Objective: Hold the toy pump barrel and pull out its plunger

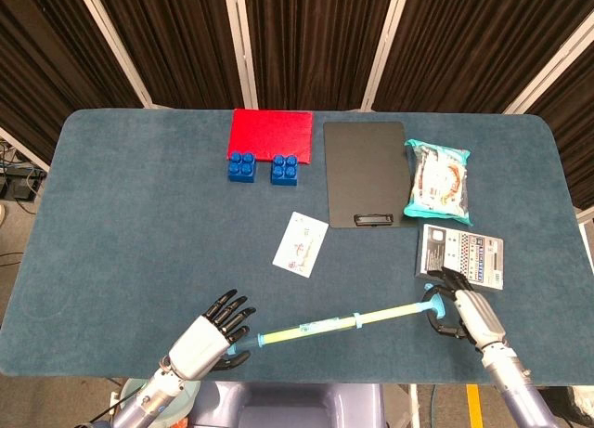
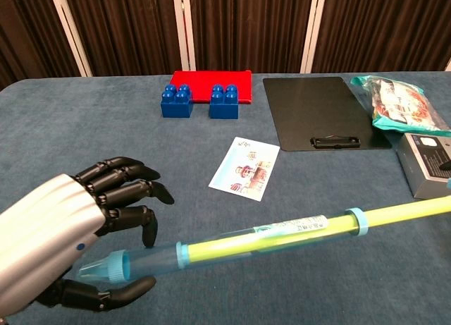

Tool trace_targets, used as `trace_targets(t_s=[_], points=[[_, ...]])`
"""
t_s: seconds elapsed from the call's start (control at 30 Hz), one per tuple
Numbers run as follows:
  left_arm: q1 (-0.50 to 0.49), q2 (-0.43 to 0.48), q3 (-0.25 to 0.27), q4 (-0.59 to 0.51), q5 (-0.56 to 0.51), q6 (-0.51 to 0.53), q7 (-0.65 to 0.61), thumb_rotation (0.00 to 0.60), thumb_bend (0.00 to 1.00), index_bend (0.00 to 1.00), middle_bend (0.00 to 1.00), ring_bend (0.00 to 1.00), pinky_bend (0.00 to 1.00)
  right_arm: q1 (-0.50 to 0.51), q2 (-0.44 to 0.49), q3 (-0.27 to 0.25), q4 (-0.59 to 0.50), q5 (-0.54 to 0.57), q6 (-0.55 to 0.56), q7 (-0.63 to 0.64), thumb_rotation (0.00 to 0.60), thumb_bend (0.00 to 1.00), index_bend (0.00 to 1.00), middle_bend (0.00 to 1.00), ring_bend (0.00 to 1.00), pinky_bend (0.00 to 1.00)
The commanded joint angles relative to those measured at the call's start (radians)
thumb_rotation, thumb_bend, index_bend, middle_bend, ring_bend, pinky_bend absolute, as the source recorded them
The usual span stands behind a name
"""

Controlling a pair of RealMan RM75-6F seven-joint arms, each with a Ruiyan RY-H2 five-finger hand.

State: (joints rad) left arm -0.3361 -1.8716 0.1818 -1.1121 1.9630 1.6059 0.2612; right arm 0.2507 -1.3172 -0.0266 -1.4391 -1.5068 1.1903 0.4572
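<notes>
Two hands share the pump; the left hand [image 2: 63,230] sits at the barrel's capped end, fingers spread above it and thumb below, and whether it truly grips I cannot tell; the clear barrel [image 2: 232,238] slants up to the right above the table [image 1: 121,214]; the yellow plunger [image 1: 394,312] shows a long bare length beyond the collar, its handle gripped by the right hand [image 1: 461,309]; the pull looks still early, the rod not yet free.

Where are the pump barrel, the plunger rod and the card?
pump barrel [image 2: 151,257], chest view, clear tube near its cap.
plunger rod [image 2: 409,210], chest view, bare yellow shaft.
card [image 1: 301,244], head view, its middle.
</notes>
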Motion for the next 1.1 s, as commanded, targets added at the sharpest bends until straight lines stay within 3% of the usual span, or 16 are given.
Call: trace_targets(t_s=[0.03, 0.27, 1.1], points=[[0.007, 0.023, 0.009, -0.023, 0.016, 0.018, 0.005, 0.600, 0.52, 0.69, 0.26, 0.15, 0.15, 0.006, 0.014, 0.015, 0.000, 0.016, -0.006, 0.005, 0.600, 0.54, 0.79, 0.17, 0.00, 0.00], [0.024, 0.082, 0.034, -0.088, 0.032, 0.034, -0.010, 0.600, 0.52, 0.69, 0.26, 0.15, 0.15, 0.020, 0.048, 0.053, 0.000, 0.052, -0.016, 0.014, 0.600, 0.53, 0.79, 0.17, 0.00, 0.00], [0.064, 0.208, 0.073, -0.124, 0.116, 0.105, -0.065, 0.600, 0.52, 0.69, 0.26, 0.16, 0.15, 0.081, 0.060, 0.173, 0.061, 0.195, -0.083, -0.072, 0.600, 0.50, 0.80, 0.18, 0.00, 0.00]])
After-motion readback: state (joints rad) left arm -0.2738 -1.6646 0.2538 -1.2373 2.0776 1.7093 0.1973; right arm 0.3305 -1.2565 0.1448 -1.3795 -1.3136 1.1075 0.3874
